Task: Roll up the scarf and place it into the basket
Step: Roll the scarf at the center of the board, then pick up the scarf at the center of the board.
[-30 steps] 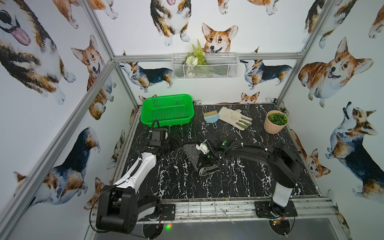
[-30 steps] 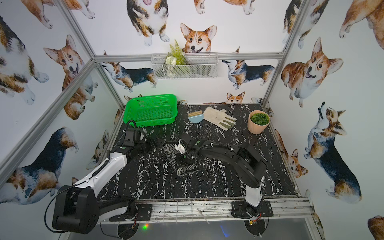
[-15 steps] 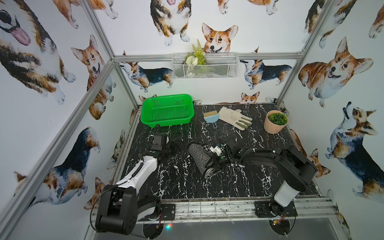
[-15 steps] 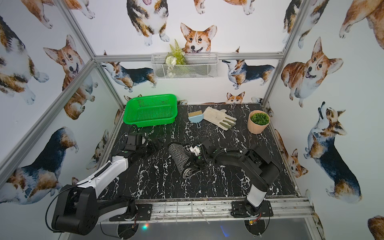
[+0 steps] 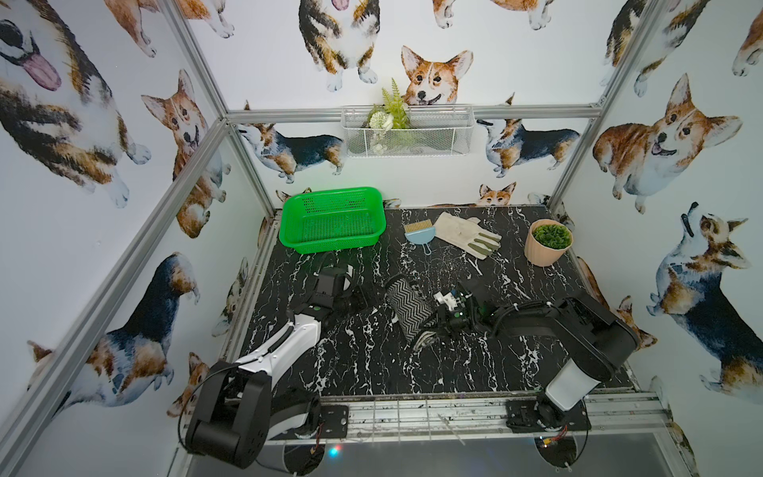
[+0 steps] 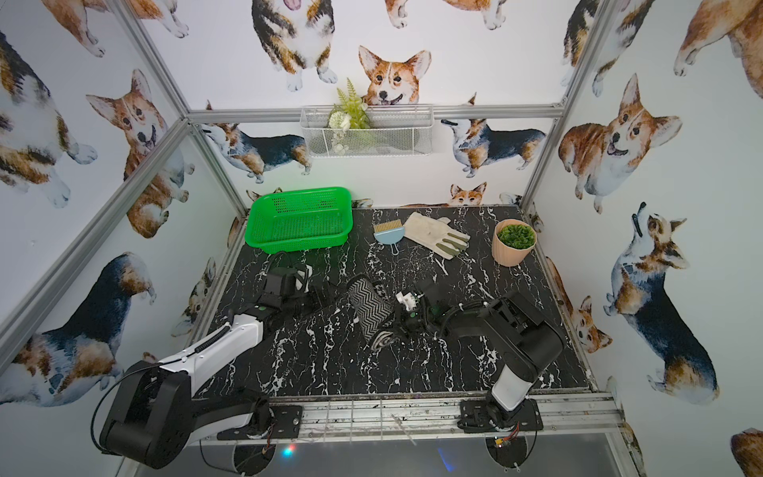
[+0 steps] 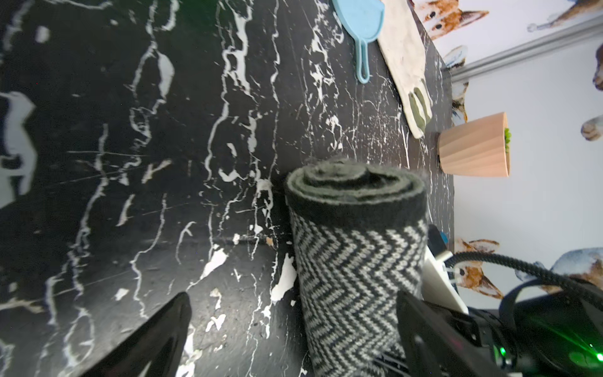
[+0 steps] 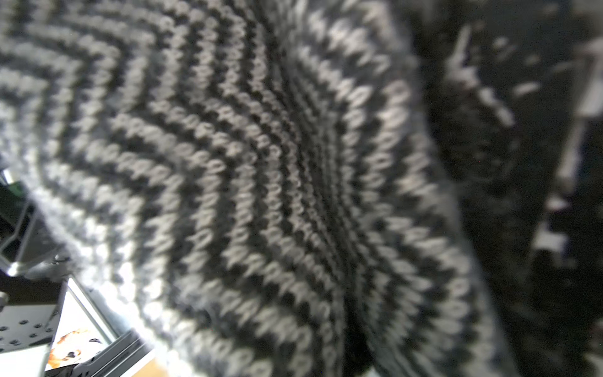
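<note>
The rolled scarf [image 5: 411, 307], clamped in the right pincer [image 5: 438, 321], has shifted away from the basket [image 5: 332, 219], toward the plant pot [image 5: 548, 243]. The left pincer [image 5: 358, 294] stays spread beside it.

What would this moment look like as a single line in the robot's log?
scarf: rolled, on table | right gripper: shut on scarf | left gripper: open, beside roll | basket: empty

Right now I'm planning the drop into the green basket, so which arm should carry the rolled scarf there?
Right. The right gripper is already clamped on the rolled scarf, while the left gripper stands open beside it, holding nothing. The green basket sits empty, nearer the left arm.
</note>
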